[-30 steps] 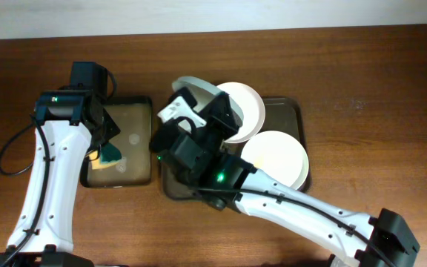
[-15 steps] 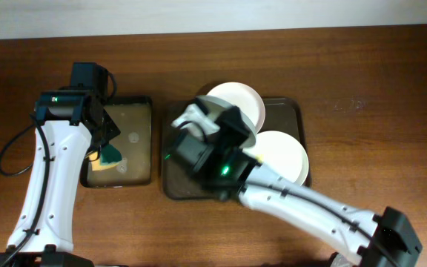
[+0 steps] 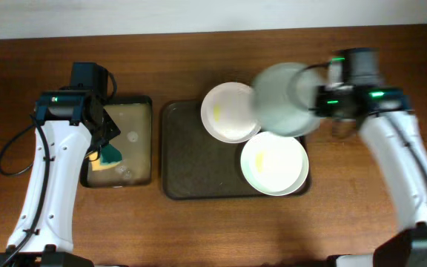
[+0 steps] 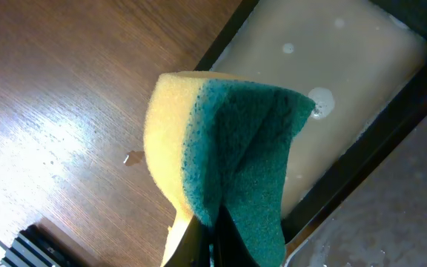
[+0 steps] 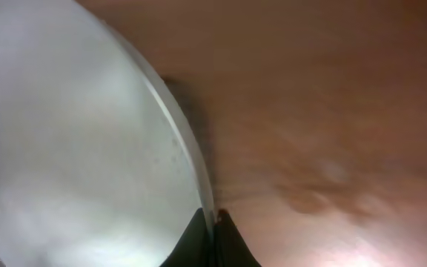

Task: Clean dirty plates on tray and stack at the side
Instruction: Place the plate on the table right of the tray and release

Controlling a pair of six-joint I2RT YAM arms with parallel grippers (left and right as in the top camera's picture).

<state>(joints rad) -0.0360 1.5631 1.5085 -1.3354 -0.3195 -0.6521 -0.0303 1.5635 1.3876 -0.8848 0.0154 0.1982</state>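
Right gripper [image 3: 319, 100] is closed on the rim of one plate [image 3: 279, 100], raised over the tray [image 3: 187, 174] at its far right corner; the table [image 3: 347, 52] beside it lies gripper-side, nearest this arm. Left gripper [image 4: 207, 236] pinches a sponge [image 4: 228, 141]

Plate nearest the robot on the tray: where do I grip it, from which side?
Probably pinch the plate by its right rim, coming from the right: it lies flat, that edge rests over the tray rim, another plate crowds its far-left.
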